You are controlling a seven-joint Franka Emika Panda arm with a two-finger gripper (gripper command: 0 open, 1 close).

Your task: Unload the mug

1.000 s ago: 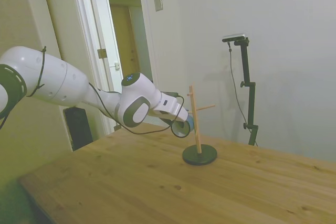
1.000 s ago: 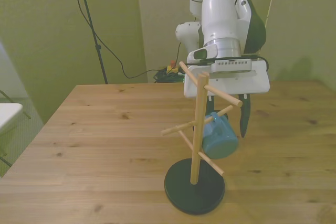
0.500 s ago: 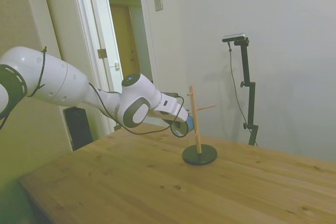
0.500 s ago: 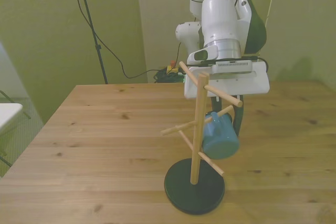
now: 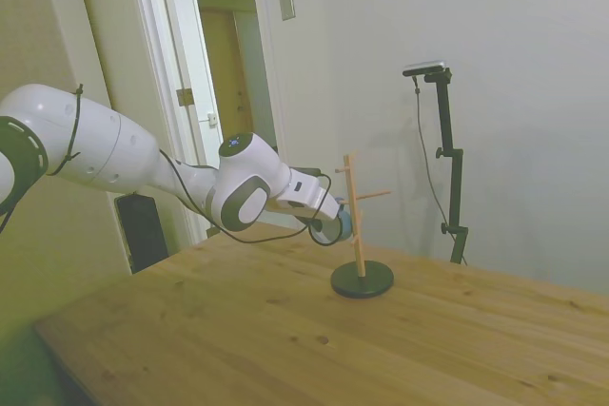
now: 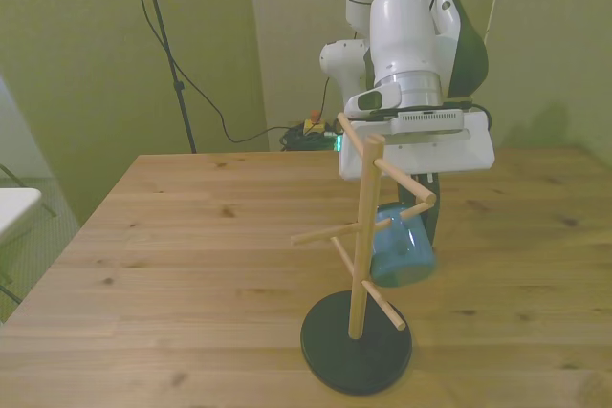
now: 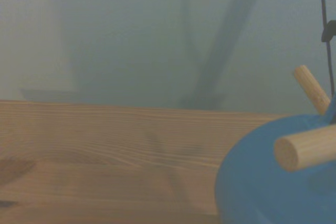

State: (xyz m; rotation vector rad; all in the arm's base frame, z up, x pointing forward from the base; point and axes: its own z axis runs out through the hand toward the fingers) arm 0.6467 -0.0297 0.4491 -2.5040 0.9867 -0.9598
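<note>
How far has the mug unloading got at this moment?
Done: the white arm's gripper has reached the small teal-blue mug beside the wooden peg rack with the dark round base. In hand: the mug looks held in the air, close to the rack's post; a peg end overlaps it in the wrist view, so it may not be clear. Left: draw it away and set it on the wooden table.
</note>
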